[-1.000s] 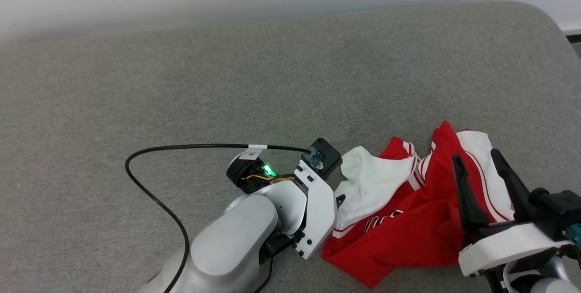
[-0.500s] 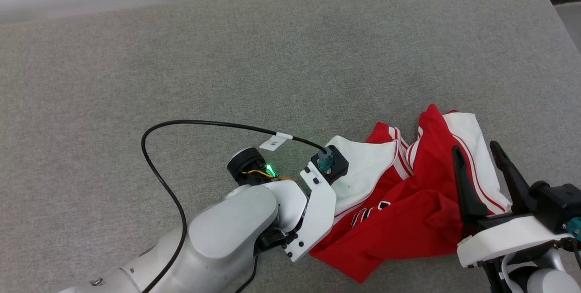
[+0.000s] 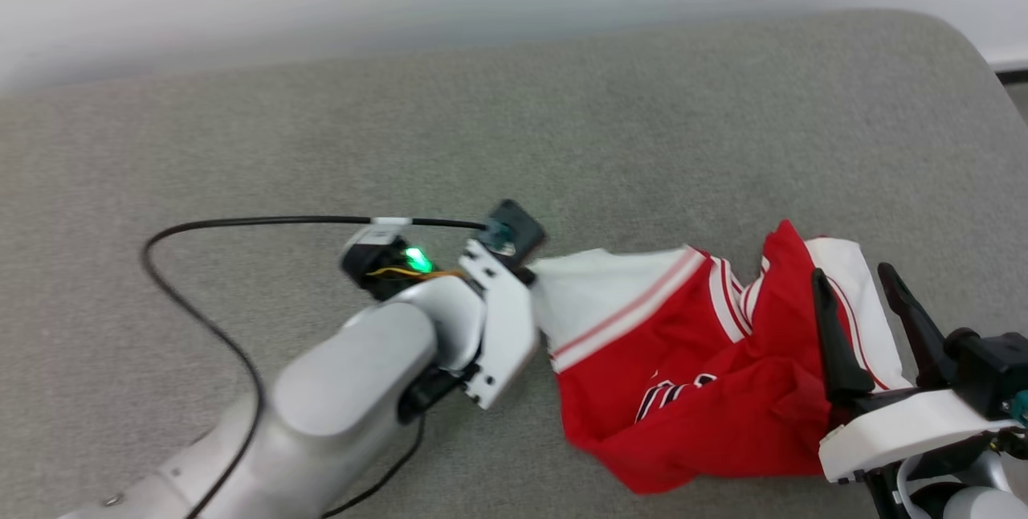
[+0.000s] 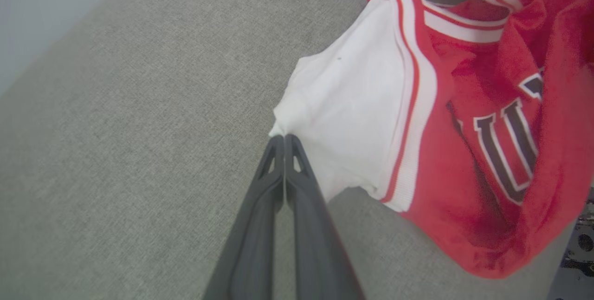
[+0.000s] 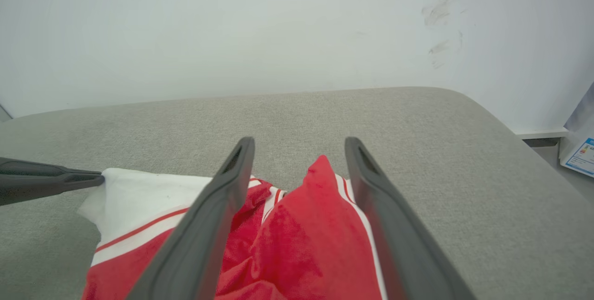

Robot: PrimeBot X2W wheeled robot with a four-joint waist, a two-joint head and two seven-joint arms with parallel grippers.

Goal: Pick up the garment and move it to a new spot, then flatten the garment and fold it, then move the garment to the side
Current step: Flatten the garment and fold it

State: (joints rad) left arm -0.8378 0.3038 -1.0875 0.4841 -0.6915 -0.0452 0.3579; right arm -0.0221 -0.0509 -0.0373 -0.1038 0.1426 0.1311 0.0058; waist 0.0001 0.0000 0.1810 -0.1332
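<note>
- The bright red soft jersey (image 4: pixel 457 207) with white sleeves: the left wrist view shows black letters (image 4: pixel 508 151) at 3 o'clock, not fully readable.
- The left gripper (image 4: pixel 284 138) pinches a sleeve (image 4: pixel 352 114); the right gripper (image 5: pixel 299 146) has its jaws apart.

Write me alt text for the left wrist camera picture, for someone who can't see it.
The left gripper, its two dark fingers pressed together, pinches the edge of the white sleeve of the garment, a red jersey with black, white-outlined lettering. The jersey is crumpled on a grey fabric surface.

Left gripper (image 4: pixel 283 138) is pinching garment (image 4: pixel 362 105), arm reaching toward two o'clock; right gripper (image 3: pixel 850 271) is hovering at four o'clock, jaws spread.
</note>
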